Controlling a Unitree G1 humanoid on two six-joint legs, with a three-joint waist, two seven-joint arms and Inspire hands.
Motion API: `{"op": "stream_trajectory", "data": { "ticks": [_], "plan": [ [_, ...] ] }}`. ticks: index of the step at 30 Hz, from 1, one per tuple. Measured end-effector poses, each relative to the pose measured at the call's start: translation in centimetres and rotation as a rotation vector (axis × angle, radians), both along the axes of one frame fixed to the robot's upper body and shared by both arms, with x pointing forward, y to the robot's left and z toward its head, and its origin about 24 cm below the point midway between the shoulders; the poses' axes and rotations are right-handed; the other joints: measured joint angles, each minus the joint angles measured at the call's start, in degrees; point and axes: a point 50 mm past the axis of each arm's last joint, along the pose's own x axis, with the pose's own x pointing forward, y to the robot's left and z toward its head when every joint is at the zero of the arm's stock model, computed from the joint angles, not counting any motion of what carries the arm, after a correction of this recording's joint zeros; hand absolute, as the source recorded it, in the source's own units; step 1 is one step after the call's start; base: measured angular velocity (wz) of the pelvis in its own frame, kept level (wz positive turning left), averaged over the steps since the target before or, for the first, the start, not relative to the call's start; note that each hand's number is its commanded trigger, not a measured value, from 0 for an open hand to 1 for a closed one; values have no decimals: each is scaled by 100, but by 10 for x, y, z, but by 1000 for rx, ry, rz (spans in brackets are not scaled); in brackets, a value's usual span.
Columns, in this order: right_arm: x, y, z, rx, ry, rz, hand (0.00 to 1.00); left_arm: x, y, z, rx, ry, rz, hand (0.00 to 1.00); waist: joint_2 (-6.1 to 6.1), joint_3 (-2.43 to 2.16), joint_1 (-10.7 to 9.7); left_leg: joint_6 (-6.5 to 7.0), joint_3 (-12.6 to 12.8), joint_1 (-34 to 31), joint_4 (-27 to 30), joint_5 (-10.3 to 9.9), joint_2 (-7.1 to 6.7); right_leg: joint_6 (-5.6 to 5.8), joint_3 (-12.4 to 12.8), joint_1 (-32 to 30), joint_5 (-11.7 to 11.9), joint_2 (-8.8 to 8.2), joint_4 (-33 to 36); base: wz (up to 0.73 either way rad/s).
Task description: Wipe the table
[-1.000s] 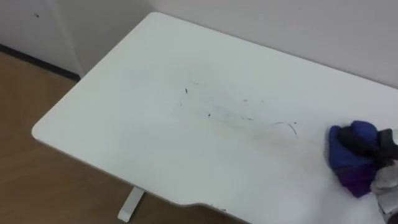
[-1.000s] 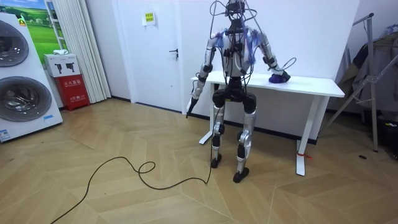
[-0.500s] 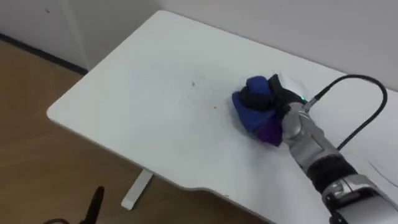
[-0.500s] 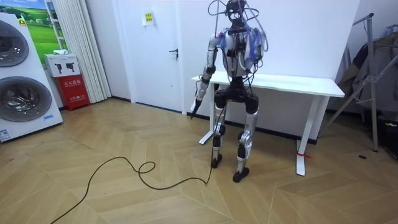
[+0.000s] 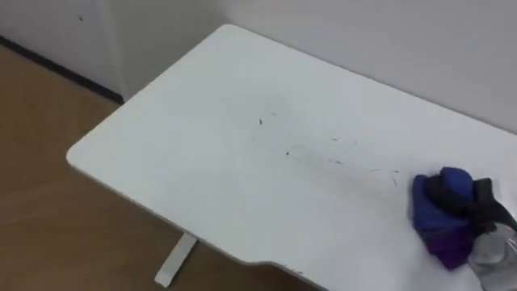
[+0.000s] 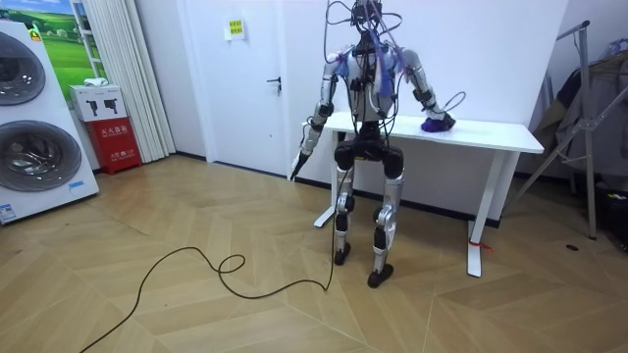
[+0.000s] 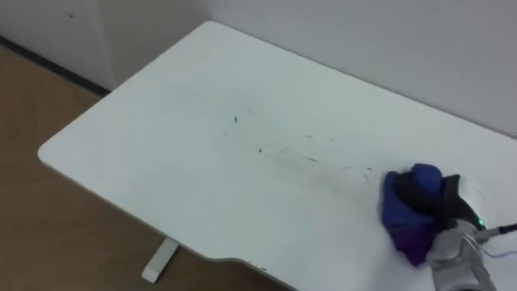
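I stand at the front edge of a white table (image 5: 161,137), toward its left end, facing the wall behind it. My left hand (image 6: 297,167) hangs at my side, lower than the tabletop and just off the table's left end. It is too small in the room view for me to tell how it is held. Under the table's front edge, a white leg (image 5: 174,260) meets a wooden floor (image 5: 40,202).

My right hand (image 5: 472,206) reaches out over the tabletop and rests on a cloth (image 5: 436,222), which lies on the table right of its middle. The cloth is bunched into a soft lump, bright blue on top and purple along its lower side. My dark fingers appear to be curled over the top of the lump and gripping it, though the underside of the hand is hidden.

To the left of the cloth, a faint trail of small dark marks (image 5: 287,152) runs across the middle of the table. They are scattered specks and thin strokes on the white surface. The cloth sits at the right end of that trail.

Beyond the table's back edge rises a plain pale wall (image 5: 388,32). In the room view, a white door (image 6: 250,88) stands left of the table. A red cabinet (image 6: 118,145) and a washing machine (image 6: 29,108) stand further left again. Past the table's right end is a grey metal stand with dark items behind it.
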Motion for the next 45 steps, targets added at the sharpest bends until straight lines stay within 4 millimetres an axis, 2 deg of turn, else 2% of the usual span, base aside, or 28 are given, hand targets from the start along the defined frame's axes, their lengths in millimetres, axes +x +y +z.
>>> {"op": "stream_trajectory", "data": {
  "ticks": [2, 3, 4, 5, 6, 7, 9, 10, 12, 14, 16, 17, 19, 21, 22, 23, 25, 26, 27, 30, 33, 37, 40, 41, 42, 43, 44, 45],
  "plan": [
    [2, 2, 0, -10, 2, 2, 100, 12, -7, -1, -20, -34, -2, 0, 74, -1, 11, -3, 123, 70, -20, 4, 50, 3, 106, -1, 8, 6, 19, -49],
    [10, 9, 1, -13, 8, 17, 100, 13, -14, -4, -33, -30, -14, 0, 134, -27, 74, -4, 129, 124, -53, 9, 57, -25, 235, -37, 25, 21, 37, -56],
    [15, 13, 2, -15, 10, 31, 100, 16, -18, -5, -39, -29, -26, 0, 161, -26, 93, -5, 123, 150, -62, 10, 60, -34, 285, -45, 32, 35, 36, -62],
    [30, 27, 6, -4, 1, 53, 100, 15, -24, -8, -56, -8, -29, 0, 158, -63, 151, -13, 126, 183, -93, 18, 63, -55, 357, -101, 23, 42, 30, -59],
    [48, 52, 10, 15, -10, 123, 100, 13, -29, -11, -65, 14, -40, 0, 165, -64, 228, -40, 138, 180, -168, 59, 95, -81, 478, -210, 23, 82, 41, -55],
    [59, 64, 16, 8, -23, 177, 100, 14, -31, -12, -71, 22, -44, 0, 159, -67, 260, -54, 166, 179, -191, 80, 125, -136, 519, -261, 58, 110, 43, -42],
    [102, 132, 42, 2, -99, 444, 100, 15, -37, -15, -97, 53, -41, 0, 160, -63, 328, -88, 147, 157, -245, 183, 181, -218, 543, -352, 90, 177, 96, -1],
    [111, 144, 49, -3, -113, 492, 100, 17, -39, -15, -107, 51, -45, 0, 157, -65, 343, -94, 134, 174, -257, 201, 181, -222, 540, -348, 80, 182, 99, 21],
    [137, 168, 77, -7, -189, 584, 100, 22, -46, -17, -129, 45, -63, 0, 174, -51, 652, -112, 36, 166, -307, 213, 164, -224, 430, -322, 45, 182, 73, 25],
    [145, 172, 88, -4, -226, 596, 100, 14, -44, -17, -127, 65, -52, 0, 143, -45, 724, -113, -74, 182, -342, 214, 115, -206, 284, -202, 35, 174, -32, 42],
    [142, 168, 84, 2, -212, 584, 100, 2, -43, -19, -124, 98, -35, 0, 105, -27, 724, -101, -201, 235, -367, 205, 47, -172, 182, -64, 15, 148, -92, 41],
    [135, 162, 73, 1, -175, 569, 100, -3, -43, -20, -124, 115, -27, 0, 111, -1, 724, -88, -245, 255, -358, 187, 31, -169, 105, -16, 14, 138, -84, 31],
    [116, 146, 49, 10, -109, 539, 100, -3, -42, -19, -120, 117, -24, 0, 60, 13, 657, -86, -369, 247, -368, 187, -21, -166, 42, 26, 13, 124, -96, 33],
    [76, 118, 15, 34, -62, 440, 100, -8, -38, -18, -109, 111, -9, 0, 70, 19, 478, -41, -385, 291, -362, 157, -63, -130, 44, 86, 6, 87, -97, 13],
    [70, 113, 12, 35, -73, 430, 100, -11, -35, -17, -103, 108, 3, 0, 74, 20, 375, -38, -381, 294, -362, 155, -70, -127, 27, 91, 8, 82, -100, -6],
    [57, 97, 8, 21, -80, 385, 100, -14, -30, -16, -90, 107, 17, 0, 83, 26, 174, -22, -369, 291, -360, 145, -79, -120, 5, 96, 10, 70, -95, -5],
    [37, 65, 4, -8, -80, 276, 100, -14, -23, -13, -73, 89, 24, 0, 105, 14, -37, 2, -305, 302, -341, 113, -75, -94, 36, 88, 23, 59, -90, -14],
    [22, 43, 1, -29, -69, 196, 100, -12, -20, -12, -68, 74, 36, 0, 133, 0, -144, 19, -248, 339, -345, 97, -75, -78, 137, 96, 33, 52, -87, -34],
    [4, 23, -1, -55, -49, 122, 100, -12, -19, -11, -64, 64, 37, 0, 171, -48, -197, 36, -154, 399, -357, 80, -68, -57, 197, 111, 45, 37, -92, -39],
    [-34, -10, -4, -97, 4, -9, 100, -10, -14, -8, -53, 44, 47, 0, 215, -103, -399, 51, -13, 575, -368, 0, -46, -48, 296, 231, 43, 20, -83, -35],
    [-49, -21, -4, -102, 14, -75, 100, -1, -10, -6, -51, 13, 54, 0, 193, -117, -550, 43, 67, 610, -351, -9, -21, -26, 401, 246, 30, 29, -91, -20],
    [-40, -14, -6, -89, 23, -84, 100, 9, -19, -9, -106, -23, 89, 0, 232, -126, -516, -9, 270, 676, -341, -22, 84, -67, 575, 223, 56, 83, -54, -31],
    [4, 21, 0, -50, 14, 3, 100, 17, -36, -16, -173, -18, 108, 0, 343, -129, -265, -49, 457, 641, -362, 1, 200, -170, 820, -38, 127, 149, 32, -66],
    [31, 53, 7, -34, -2, 128, 100, 20, -43, -19, -192, -5, 97, 0, 360, -141, -164, -69, 432, 629, -404, 24, 213, -223, 960, -105, 164, 202, 39, -53],
    [59, 94, 20, -32, -33, 292, 100, 24, -49, -21, -205, 15, 73, 0, 371, -138, -156, -93, 433, 574, -454, 80, 244, -260, 985, -203, 186, 238, 48, -34],
    [73, 116, 28, -22, -63, 368, 100, 27, -52, -22, -214, 18, 72, 0, 379, -132, -142, -100, 428, 556, -475, 114, 258, -277, 991, -249, 197, 254, 61, -4],
    [99, 160, 47, -15, -110, 530, 100, 33, -59, -23, -236, 20, 70, 0, 391, -107, -43, -103, 423, 561, -556, 192, 272, -296, 1014, -347, 203, 275, 73, 8],
    [118, 190, 67, -18, -152, 638, 100, 40, -67, -24, -264, 4, 63, 0, 389, -95, 108, -111, 394, 555, -603, 244, 265, -310, 1008, -392, 193, 278, 87, 12]
  ]
}}
